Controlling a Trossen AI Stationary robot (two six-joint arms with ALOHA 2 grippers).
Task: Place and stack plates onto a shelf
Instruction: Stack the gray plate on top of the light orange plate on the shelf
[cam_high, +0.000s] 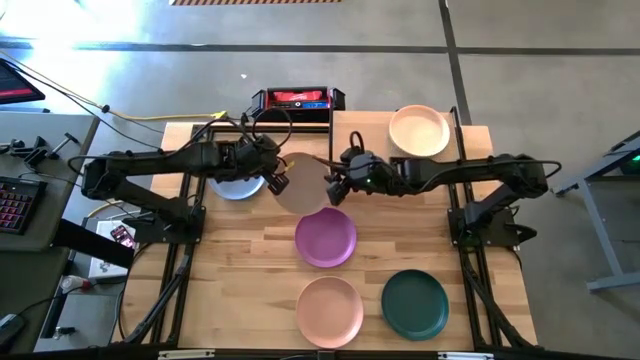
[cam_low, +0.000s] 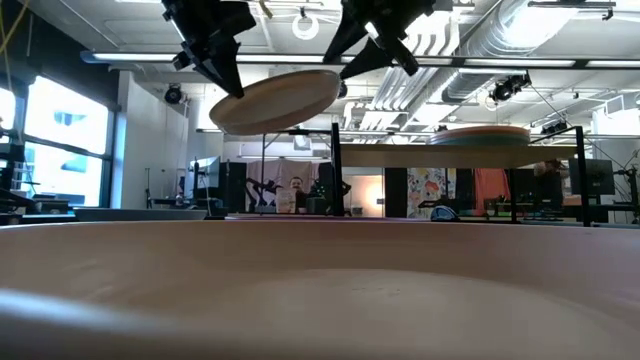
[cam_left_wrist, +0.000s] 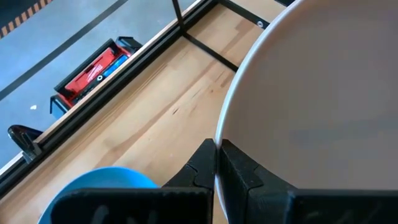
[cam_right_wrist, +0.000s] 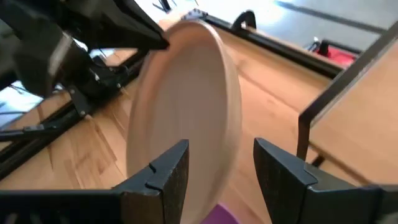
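Overhead, both arms meet near the middle of the desk (cam_high: 260, 250), the left one holding a beige plate (cam_high: 300, 183) in the air between them. The left tool (cam_high: 274, 178) pinches the plate's rim, its two fingers (cam_left_wrist: 239, 171) pressed onto the edge in the left wrist view. The right tool (cam_high: 333, 184) stands at the opposite rim; its fingers (cam_right_wrist: 166, 168) are spread with the plate edge lying between them, and whether they touch it cannot be told. From desk height the plate (cam_low: 278, 100) hangs tilted, lower on the side of the left tool (cam_low: 232, 88) and higher toward the right tool (cam_low: 352, 62), clear of the desk. The shelf (cam_high: 470, 140) sits at the far right corner of the desk and bears a peach plate (cam_high: 419, 130); in the low view a stack of plates (cam_low: 480, 135) rests on its board. A blue plate (cam_high: 236, 185) lies under the left arm, partly hidden. A purple plate (cam_high: 326, 238) lies just in front of the held plate, with a pink plate (cam_high: 329, 311) and a teal plate (cam_high: 415, 304) at the near edge. A red-and-black box (cam_high: 297, 98) sits beyond the far edge.
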